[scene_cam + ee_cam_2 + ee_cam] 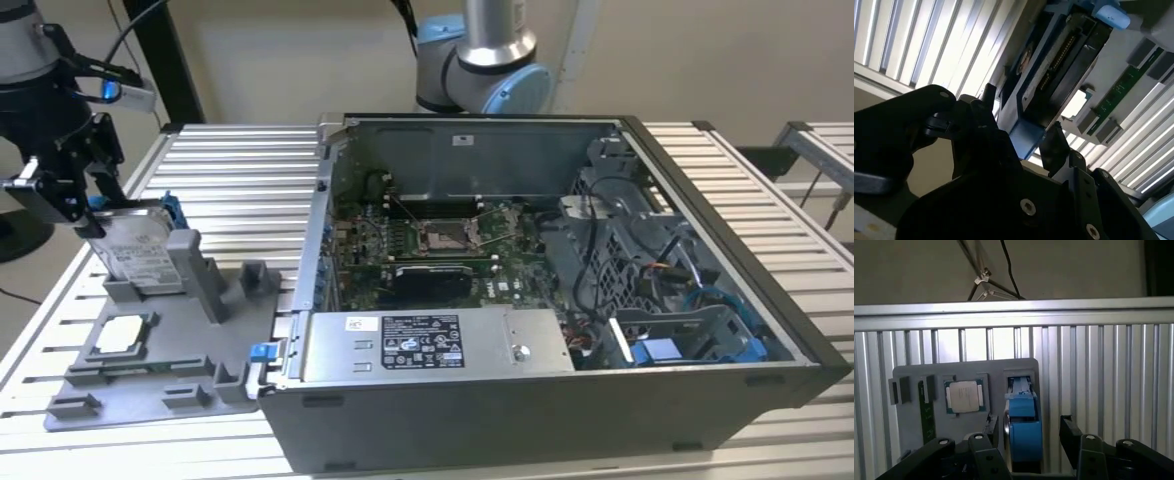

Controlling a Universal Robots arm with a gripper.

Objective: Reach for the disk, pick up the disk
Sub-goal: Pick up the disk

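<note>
Nearest us in the exterior view, a grey fixture plate [147,385] lies on the slatted desk [240,170], at the exterior view's left. A small square chip [118,333] sits in a pocket on its near part. Just beyond the chip, the disk [138,248] stands on edge in a slot of the plate, with its white label facing us and its blue bracket along the side edge on the exterior view's right. A grey upright post [187,265] rises just beside the disk, on the exterior view's right.

We see the tool [1027,421] hanging over the disk's upper end. It is spread, with one of the fingers [1066,427] on each side of the blue bracket. One finger is close to the bracket and the other stands clear of it, so nothing is pinched.

To the exterior view's right, the open computer case [534,410] takes up much of the desk, well apart from the disk. A grey box [427,345] with a black-and-white label sits along its near wall, and the motherboard [441,235] lies farther in. At the far edge behind the case stands the base of another arm [481,60].
</note>
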